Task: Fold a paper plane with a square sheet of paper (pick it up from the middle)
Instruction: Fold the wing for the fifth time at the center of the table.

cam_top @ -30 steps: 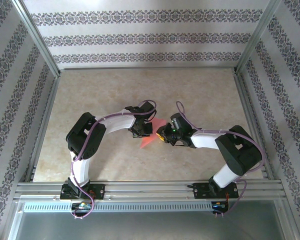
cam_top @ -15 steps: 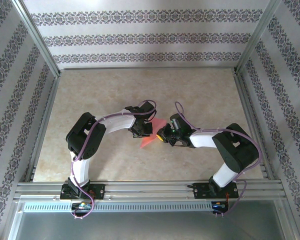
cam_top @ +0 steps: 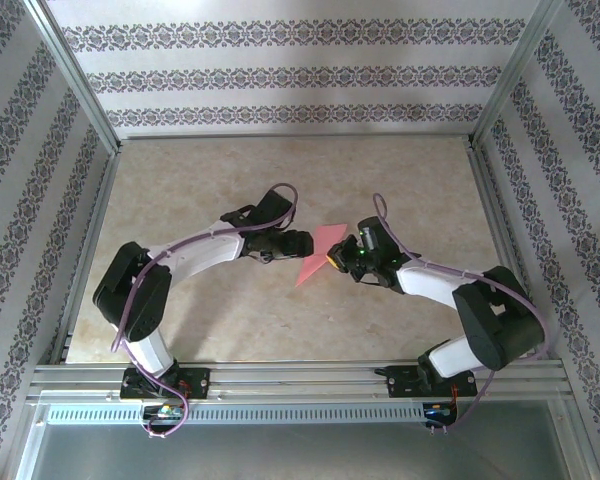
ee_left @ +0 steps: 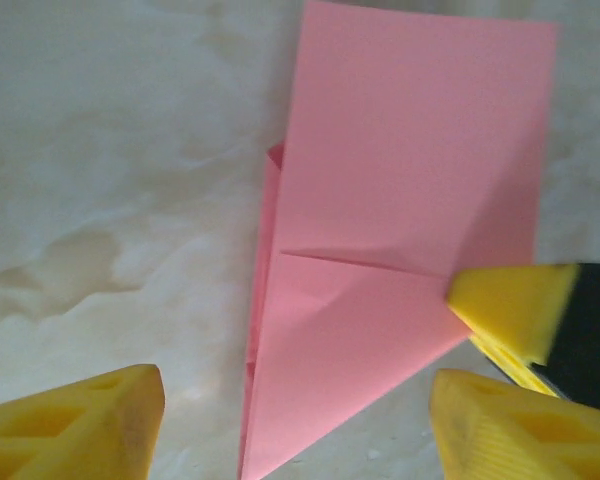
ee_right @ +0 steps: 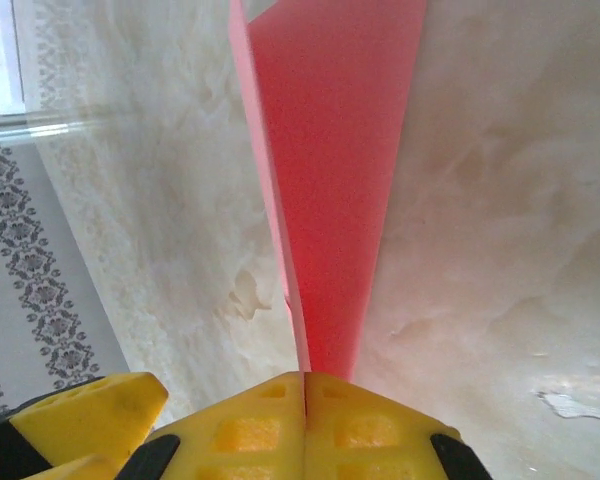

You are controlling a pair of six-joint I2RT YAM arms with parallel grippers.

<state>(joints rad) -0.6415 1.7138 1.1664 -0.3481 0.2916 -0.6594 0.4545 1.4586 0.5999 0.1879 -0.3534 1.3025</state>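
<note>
Currently pinching a thin pink-red paper sheet (cam_top: 318, 254), partly folded to a point, with the right gripper (cam_top: 333, 263), yellow pads pressed together on the sheet's right-hand edge about midway along. Standing off with the left gripper (cam_top: 303, 243), spread wide and holding nothing, just beside the sheet's left edge and not touching it.

Lying near the middle of the table, between the two tools, long axis on a diagonal: pointed end toward the near left, broad square end toward the far right.

From the left wrist, looking along the sheet (ee_left: 410, 170), with the point nearest the lens and roughly centred between the open yellow fingers (ee_left: 80, 425). Showing a crease across the middle, a second layer peeping out on the left, and the other arm's yellow pad (ee_left: 505, 305) biting the right edge.

From the right wrist, seeing the paper (ee_right: 330, 200) as a narrow wedge running away from the closed tool (ee_right: 305, 400). Hard to tell whether resting flat or lifted a little.

Judging by that, best placed for the next pinch or crease: the left side, with only a short reach rightward across the long axis.

Underneath, a smooth beige marbled tabletop (cam_top: 230, 180), probably slippery for thin paper. Around, aluminium frame rails (cam_top: 280, 378) and grey-patterned wallpaper walls (cam_top: 300, 75), well apart from the work.
</note>
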